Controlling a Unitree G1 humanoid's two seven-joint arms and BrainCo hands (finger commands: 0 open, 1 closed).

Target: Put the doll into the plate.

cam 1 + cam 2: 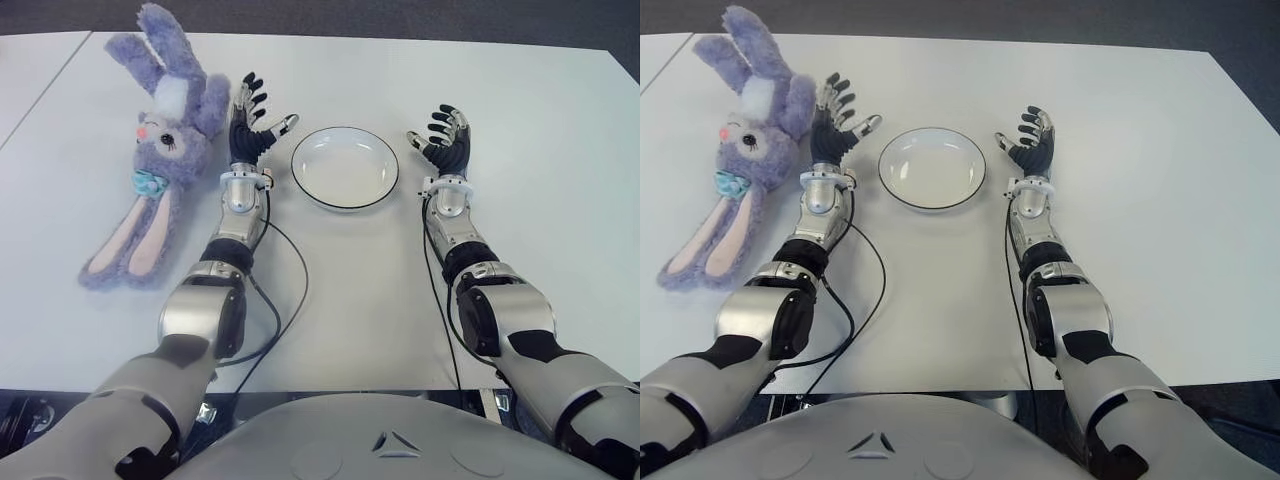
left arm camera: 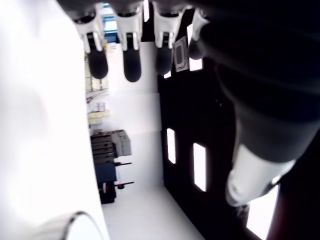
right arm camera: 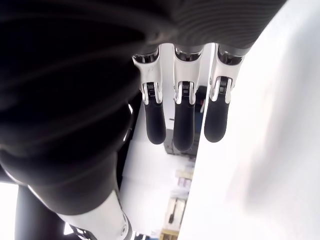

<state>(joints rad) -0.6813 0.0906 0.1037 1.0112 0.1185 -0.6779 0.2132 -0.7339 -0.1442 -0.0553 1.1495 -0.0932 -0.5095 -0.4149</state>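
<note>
White table [image 1: 560, 180], both hands open.

This looks like a lab or workroom. Beyond the left hand's outstretched fingers [image 2: 131, 62], past the edge of the bare white table [image 1: 350, 290], stand stocked shelves [image 2: 97, 107] and a dark equipment rack [image 2: 109, 165] against a pale wall.

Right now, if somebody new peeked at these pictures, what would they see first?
Probably the big purple bunny doll lying on the white table, out on the robot's left. Next, the white plate in the middle with nothing in it. The left hand is open between the doll and the plate, and the right hand is open on the plate's other side.
</note>
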